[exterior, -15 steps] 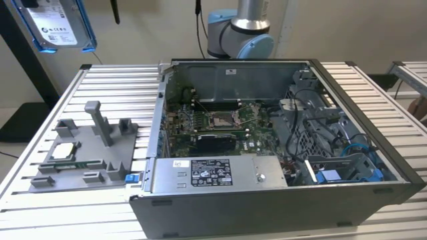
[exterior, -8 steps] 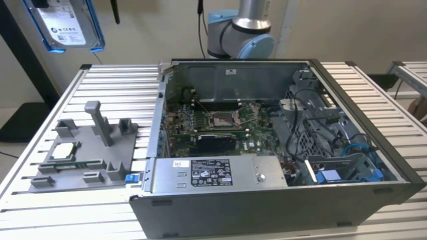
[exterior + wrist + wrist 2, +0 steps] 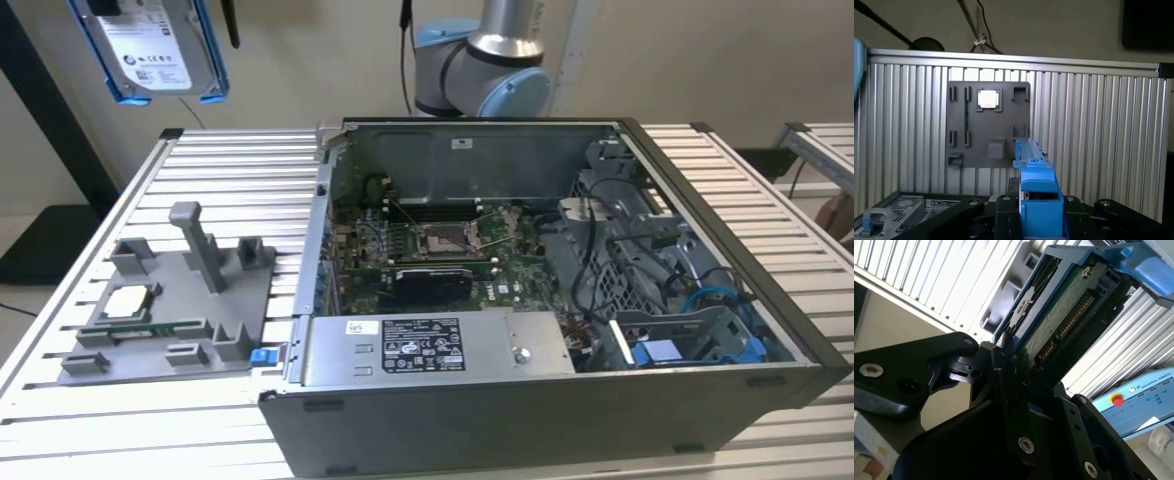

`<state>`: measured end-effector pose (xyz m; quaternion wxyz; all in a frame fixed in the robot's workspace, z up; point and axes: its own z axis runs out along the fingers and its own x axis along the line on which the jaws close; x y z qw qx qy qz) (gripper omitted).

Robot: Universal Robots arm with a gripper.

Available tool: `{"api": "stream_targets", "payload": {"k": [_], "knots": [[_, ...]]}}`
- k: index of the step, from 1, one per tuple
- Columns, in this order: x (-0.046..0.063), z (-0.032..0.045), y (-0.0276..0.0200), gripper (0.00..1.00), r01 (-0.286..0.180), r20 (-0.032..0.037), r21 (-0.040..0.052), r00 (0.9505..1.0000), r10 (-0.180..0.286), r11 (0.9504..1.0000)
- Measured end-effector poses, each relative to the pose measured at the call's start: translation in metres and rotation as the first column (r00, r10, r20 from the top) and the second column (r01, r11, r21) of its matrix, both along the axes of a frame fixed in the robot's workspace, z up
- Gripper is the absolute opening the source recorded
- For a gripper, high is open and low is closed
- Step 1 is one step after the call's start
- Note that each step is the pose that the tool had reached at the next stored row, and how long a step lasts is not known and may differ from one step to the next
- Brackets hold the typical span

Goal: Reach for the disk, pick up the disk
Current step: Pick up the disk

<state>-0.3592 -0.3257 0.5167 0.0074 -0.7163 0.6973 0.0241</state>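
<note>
A slatted metal table carries an open computer case, its board exposed. The robot arm rises just behind the case's rear wall. Just beside the case, on the exterior view's left, a grey tray lies flat on the slats.

The disk hangs in the air high above the table, off the case's tray side. It touches neither case nor tray. Its white label faces the exterior camera and its blue bracket frames the edges.

In the second wrist view the gripper has the disk between its 2 black fingers. They are closed in against its faces, and its green circuit-board side shows. In the first wrist view the disk appears edge-on, with the tray beyond it.

1 small silver chip sits in a pocket of the tray, on the side away from the case.
</note>
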Motion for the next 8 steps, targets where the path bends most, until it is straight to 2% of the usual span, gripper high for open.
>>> {"api": "stream_targets", "payload": {"k": [8], "knots": [[0.020,-0.0001,0.0000,0.00,0.000,0.0000,0.0001,1.0000,0.000,1.0000]]}}
